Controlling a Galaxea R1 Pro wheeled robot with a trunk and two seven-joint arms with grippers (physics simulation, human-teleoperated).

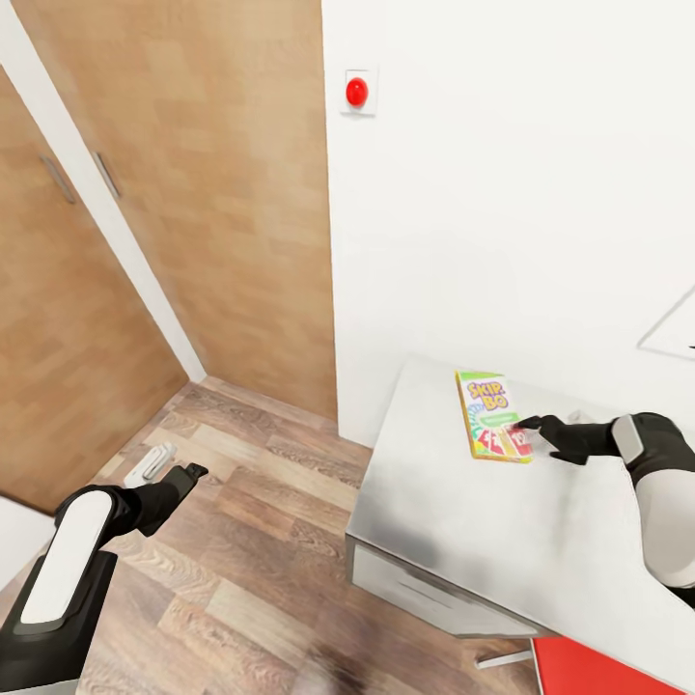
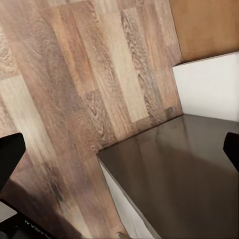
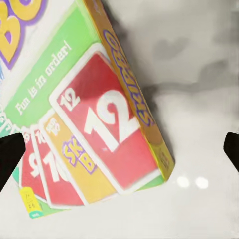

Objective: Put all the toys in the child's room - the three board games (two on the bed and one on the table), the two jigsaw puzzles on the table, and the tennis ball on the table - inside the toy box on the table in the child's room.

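Skip-Bo box [image 1: 493,416] flat on the grey table [image 1: 463,521], long axis running 12 to 6 in head view, title end at 12. My right claw [image 1: 529,426] at its 4 o'clock edge, fingers [image 3: 10,154] spread wide around it, gripping nothing. Left claw [image 1: 189,473] over wood floor [image 1: 241,541], open, empty. Table's far right edge cut off.
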